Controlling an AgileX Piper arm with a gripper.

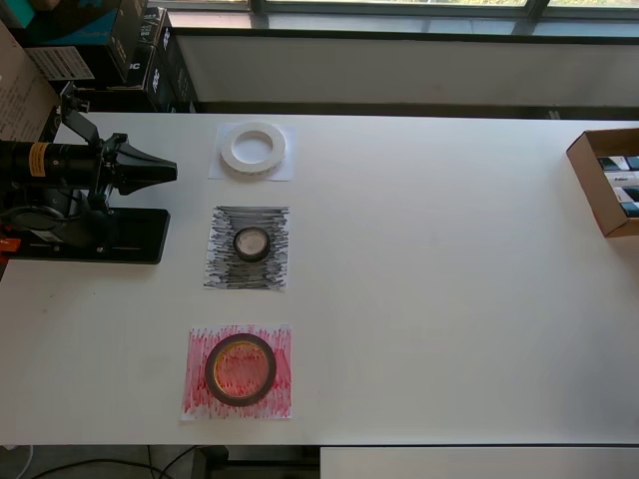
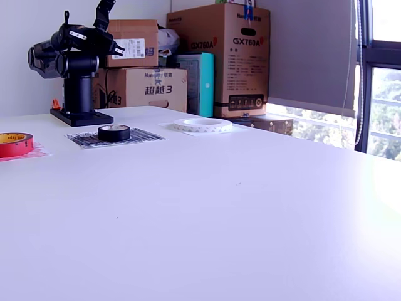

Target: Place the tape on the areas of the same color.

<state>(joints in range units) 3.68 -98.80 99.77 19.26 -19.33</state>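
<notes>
Cut-off edges and things too small to read

From above, the arm (image 1: 70,175) runs off the overhead view's left edge, so its rear half is lost, and the gripper (image 1: 160,170) is a dark pointed mass whose jaws I can't tell apart; the cardboard box (image 1: 605,180) at that view's right edge is sliced by the frame, its contents only partly seen. In the exterior view the dark-red tape roll (image 2: 15,143) and its red-streaked paper (image 2: 34,151) are cropped by that view's left edge, the gripper's tips blur against the stacked boxes (image 2: 145,88), and the white paper (image 2: 169,126) barely shows under its ring
</notes>
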